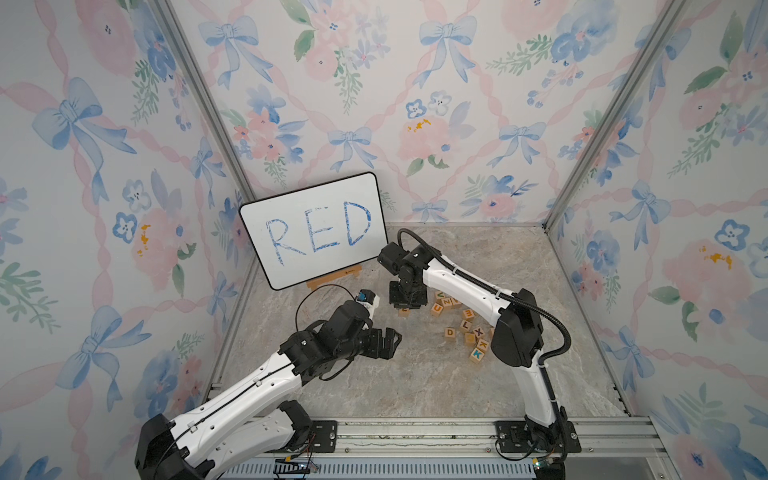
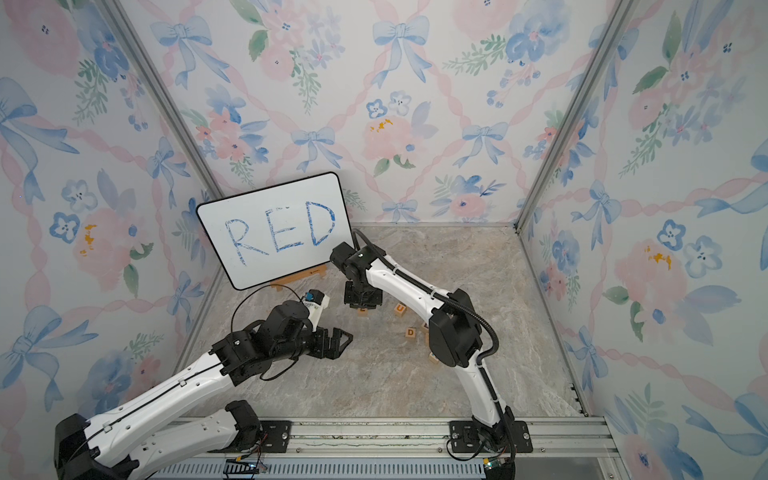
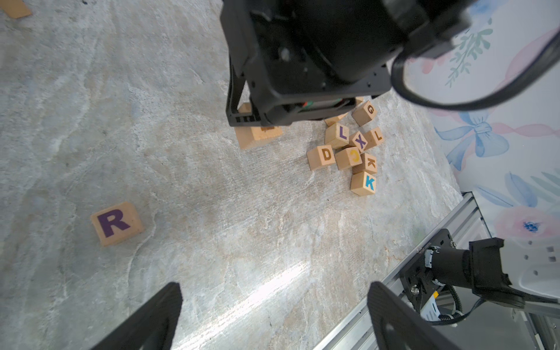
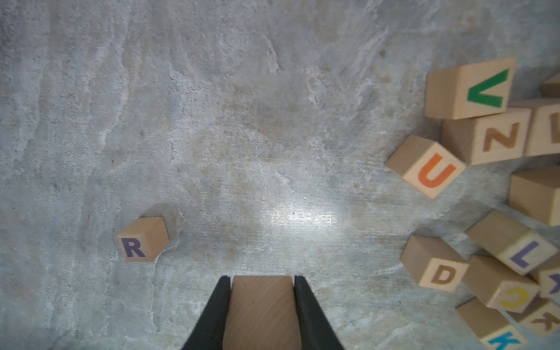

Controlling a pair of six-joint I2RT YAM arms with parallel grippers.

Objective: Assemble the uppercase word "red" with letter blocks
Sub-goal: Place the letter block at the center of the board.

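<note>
One R block (image 4: 142, 239) lies alone; right end effector (image 4: 262, 278) grips one block (image 4: 262, 312).

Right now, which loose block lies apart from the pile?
The purple R block: it lies alone, touching nothing. The others crowd together in the pile; the held block is in the right gripper.

letter blocks (image 4: 427, 166): pale matt wood | tabletop (image 4: 242, 121): stone-look, faint sheen | whiteboard (image 1: 316, 195): glossy | rail (image 1: 415, 430): brushed metal

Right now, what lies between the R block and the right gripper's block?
Only bare table, from R block to held block, in the right wrist view.
</note>
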